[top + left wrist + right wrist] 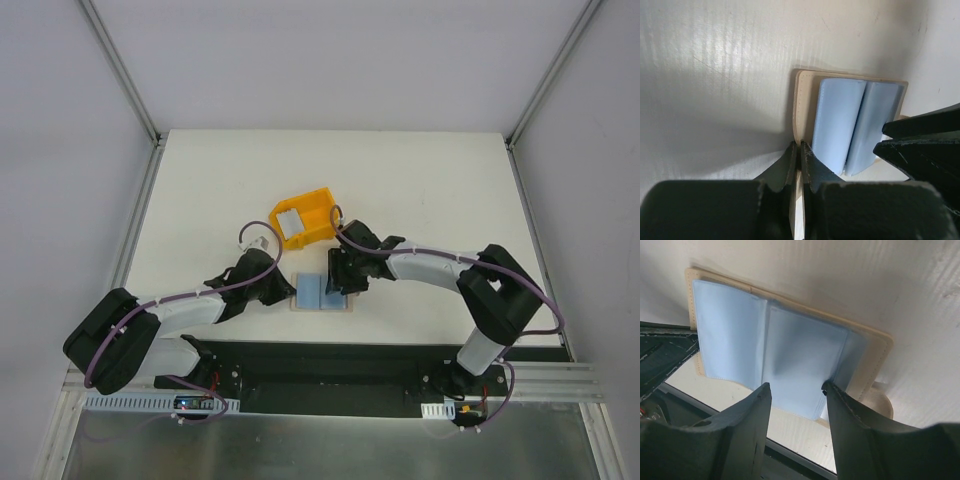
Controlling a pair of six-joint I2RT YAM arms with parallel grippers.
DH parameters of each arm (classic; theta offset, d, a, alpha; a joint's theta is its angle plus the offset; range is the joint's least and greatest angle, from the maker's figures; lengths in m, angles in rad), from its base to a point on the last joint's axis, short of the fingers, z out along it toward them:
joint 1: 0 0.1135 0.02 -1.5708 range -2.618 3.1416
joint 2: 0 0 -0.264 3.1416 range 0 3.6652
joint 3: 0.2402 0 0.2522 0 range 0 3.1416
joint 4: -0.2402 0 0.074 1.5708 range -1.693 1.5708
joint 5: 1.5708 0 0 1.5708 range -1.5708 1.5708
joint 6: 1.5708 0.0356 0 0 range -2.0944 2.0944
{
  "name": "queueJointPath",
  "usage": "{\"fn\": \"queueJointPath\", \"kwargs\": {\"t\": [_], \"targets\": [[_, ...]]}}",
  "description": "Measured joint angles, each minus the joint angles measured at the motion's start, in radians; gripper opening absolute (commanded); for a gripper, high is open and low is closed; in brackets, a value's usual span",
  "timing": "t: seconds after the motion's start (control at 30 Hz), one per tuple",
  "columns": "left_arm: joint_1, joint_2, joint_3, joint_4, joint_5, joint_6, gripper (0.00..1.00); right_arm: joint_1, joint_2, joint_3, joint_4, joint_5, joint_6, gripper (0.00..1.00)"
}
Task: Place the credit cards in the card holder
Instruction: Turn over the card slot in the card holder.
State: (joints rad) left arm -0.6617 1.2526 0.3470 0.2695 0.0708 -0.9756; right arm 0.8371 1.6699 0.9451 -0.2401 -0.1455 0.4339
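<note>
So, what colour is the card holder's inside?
Pale blue; right wrist view shows the card holder best.

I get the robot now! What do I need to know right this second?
Left pincer: shut on the card holder's beige edge; it lies open on the table.
Right pincer: open, empty, over the blue pockets.
Cards: one silvery credit card lies in the yellow bin.
Done: holder open.
Left: card into a pocket; none shows there yet.

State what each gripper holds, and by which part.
Left gripper pinches the open beige leather-like card holder by the edge of its cover. Right gripper stands open over its pale blue plastic sleeves, gripping nothing.
</note>
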Motion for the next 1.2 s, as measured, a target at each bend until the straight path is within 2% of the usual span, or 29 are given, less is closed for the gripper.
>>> {"fn": "queueJointPath", "kwargs": {"t": [0.2, 0.43, 0.67, 0.93, 1.2], "targets": [[0.009, 0.000, 0.000, -0.002, -0.002, 0.000, 0.00, 0.015, 0.038, 0.051, -0.032, 0.002, -0.013, 0.47], [0.009, 0.003, 0.000, -0.001, -0.004, 0.000, 0.00, 0.084, 0.089, 0.162, -0.174, 0.124, -0.071, 0.39], [0.009, 0.004, 0.000, 0.003, 0.001, -0.002, 0.00, 0.102, 0.101, 0.188, -0.194, 0.144, -0.086, 0.31], [0.009, 0.005, 0.000, 0.005, 0.005, -0.002, 0.00, 0.130, 0.108, 0.243, -0.187, 0.163, -0.099, 0.34], [0.009, 0.006, -0.004, 0.013, 0.005, -0.009, 0.00, 0.098, 0.153, 0.212, -0.058, 0.011, -0.090, 0.43]]}}
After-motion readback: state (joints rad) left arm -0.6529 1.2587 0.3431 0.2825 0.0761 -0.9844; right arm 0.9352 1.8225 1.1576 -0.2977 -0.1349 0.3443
